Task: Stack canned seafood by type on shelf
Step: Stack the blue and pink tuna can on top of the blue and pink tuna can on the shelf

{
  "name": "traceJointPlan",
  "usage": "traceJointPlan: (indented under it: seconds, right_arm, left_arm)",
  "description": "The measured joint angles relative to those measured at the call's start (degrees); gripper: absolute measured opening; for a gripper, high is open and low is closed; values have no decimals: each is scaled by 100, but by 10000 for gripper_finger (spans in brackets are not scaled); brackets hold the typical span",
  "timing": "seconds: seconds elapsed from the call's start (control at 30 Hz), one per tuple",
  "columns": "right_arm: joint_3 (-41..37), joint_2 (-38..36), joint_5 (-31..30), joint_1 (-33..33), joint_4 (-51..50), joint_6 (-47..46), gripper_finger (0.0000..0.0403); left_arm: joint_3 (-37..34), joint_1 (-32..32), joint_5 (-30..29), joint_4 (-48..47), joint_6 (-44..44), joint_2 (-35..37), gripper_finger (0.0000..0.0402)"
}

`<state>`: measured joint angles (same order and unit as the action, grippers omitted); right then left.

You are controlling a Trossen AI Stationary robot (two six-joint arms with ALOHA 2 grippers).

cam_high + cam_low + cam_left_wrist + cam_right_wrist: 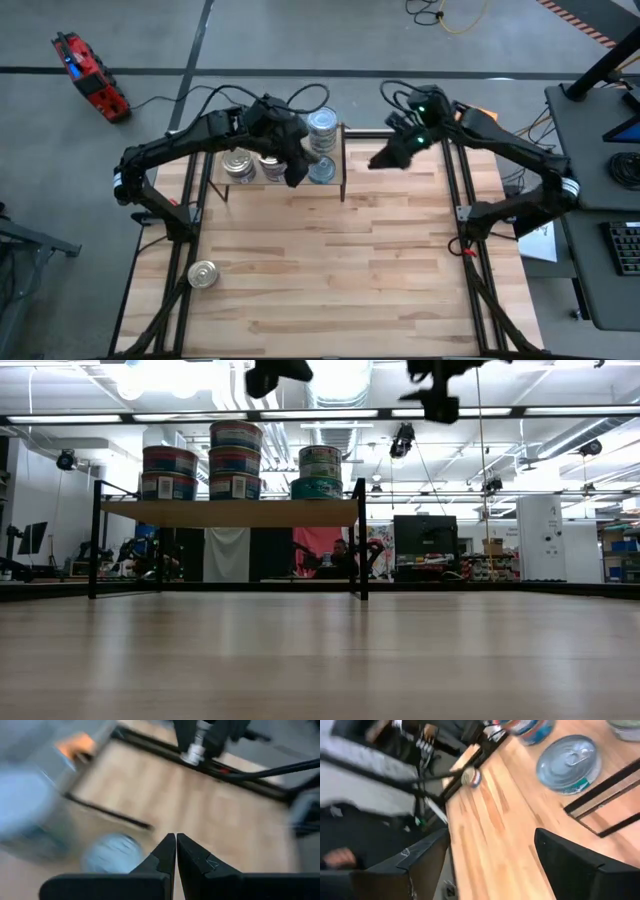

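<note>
1. Pressed together and empty, our left gripper [296, 172] hangs over the shelf [345, 160], its fingers [167, 855] touching each other in the left wrist view.
2. Our right gripper [385, 158] has its jaws spread wide with nothing between them; it sits just off the shelf's 3 o'clock end, above bare table [380, 270].
3. From the low view, the shelf carries stacked tins [235, 460] in three groups: two tins at 9 o'clock, three in the middle, three nearer 3 o'clock.
4. From above, a tall stack [322, 125] stands at the shelf's 1 o'clock part, with gold-lidded tins [238, 165] toward 9 o'clock.
5. One loose tin [203, 274] lies well apart from the shelf, near the table's 7 o'clock corner.
6. We judge the task nearly done, with both arms between placements and that loose tin not yet fetched.
7. Next, we think the left arm, being closer, should open, travel to 7 o'clock, grasp the tin by its sides, and set it on the stack of its own type; its lid looks pale, though we cannot tell its type for sure.
</note>
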<state>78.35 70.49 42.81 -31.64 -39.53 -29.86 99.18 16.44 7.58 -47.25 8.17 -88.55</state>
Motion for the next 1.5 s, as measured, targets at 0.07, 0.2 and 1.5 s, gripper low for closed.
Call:
traceJointPlan:
  seconds: [0.07, 0.2, 1.5]
  right_arm:
    - [-8, -216, -74, 117, -126, 369, 285]
    - [-13, -509, -257, 327, 31, 563, 265]
    - [-352, -436, -387, 717, 59, 1641, 210]
  left_arm:
    - [6, -71, 491, -285, 693, 25, 0]
    - [113, -425, 1184, -1171, 1588, 30, 0]
    - [-4563, -4037, 759, -3187, 7865, 91, 0]
